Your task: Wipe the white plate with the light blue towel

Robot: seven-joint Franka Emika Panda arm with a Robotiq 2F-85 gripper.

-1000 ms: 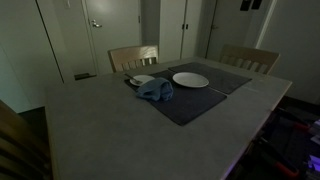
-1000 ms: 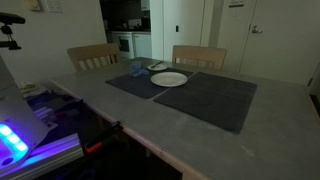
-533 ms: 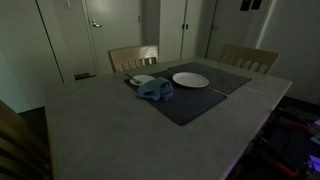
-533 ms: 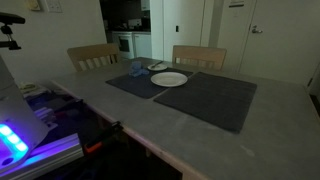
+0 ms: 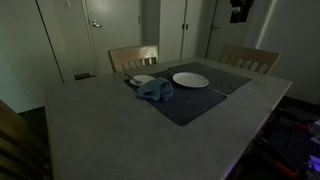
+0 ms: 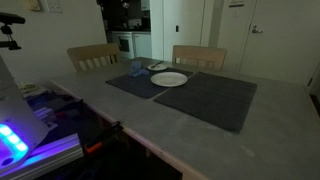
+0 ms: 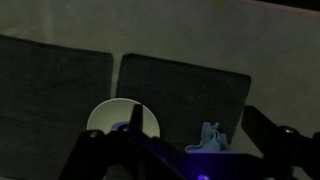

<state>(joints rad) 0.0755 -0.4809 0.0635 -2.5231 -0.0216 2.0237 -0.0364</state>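
Note:
The white plate (image 5: 190, 79) lies on a dark placemat (image 5: 195, 100) at the far side of the table; it also shows in the other exterior view (image 6: 169, 79) and in the wrist view (image 7: 108, 117). The light blue towel (image 5: 155, 90) lies crumpled on the mat beside the plate, also seen in an exterior view (image 6: 136, 70) and in the wrist view (image 7: 209, 138). My gripper (image 7: 198, 122) hangs high above the table, open and empty, its fingers (image 7: 262, 124) spread over the towel and the plate's edge. In an exterior view it shows at the top edge (image 5: 238, 11).
A small white dish (image 5: 142, 79) sits next to the towel. A second dark placemat (image 6: 212, 98) lies beside the first. Two wooden chairs (image 5: 133, 56) (image 5: 250, 58) stand at the far side of the table. Doors and walls stand behind.
The gripper has come a little further into the top of an exterior view, moving towards the plate side. Plate and towel have not moved.

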